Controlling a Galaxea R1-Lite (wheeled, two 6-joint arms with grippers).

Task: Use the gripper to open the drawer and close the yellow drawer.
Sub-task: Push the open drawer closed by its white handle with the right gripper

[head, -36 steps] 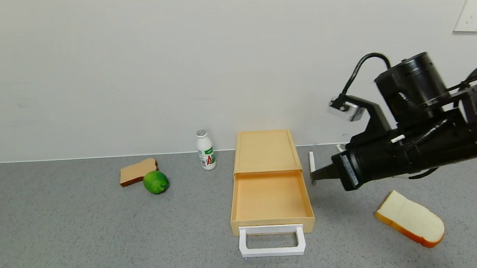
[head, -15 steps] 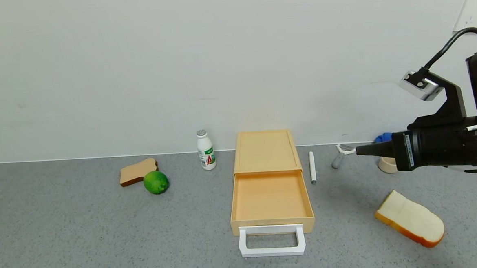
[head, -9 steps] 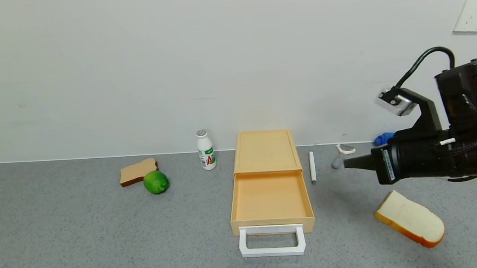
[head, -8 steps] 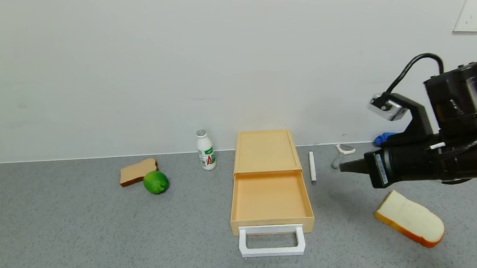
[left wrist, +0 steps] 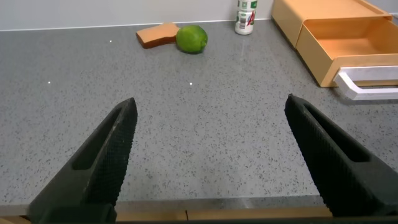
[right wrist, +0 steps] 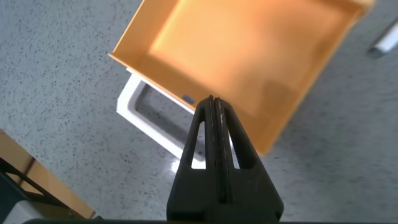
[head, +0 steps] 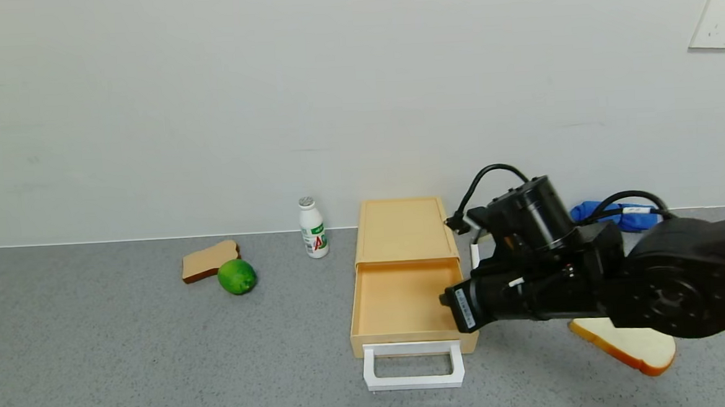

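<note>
My right hand [right wrist: 213, 124], fingers pressed together and empty, hovers over the open yellow drawer [head: 410, 300]; I should lower it before the white handle [head: 413, 366] and push squarely

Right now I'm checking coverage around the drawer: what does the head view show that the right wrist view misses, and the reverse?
Only the head view shows the bottle, the lime, the brown bread slice and the white bread slice.

Only the right wrist view shows the right claw's fingers pressed together above the tray's front wall.

Both show the yellow drawer pulled open, and its white handle.
</note>
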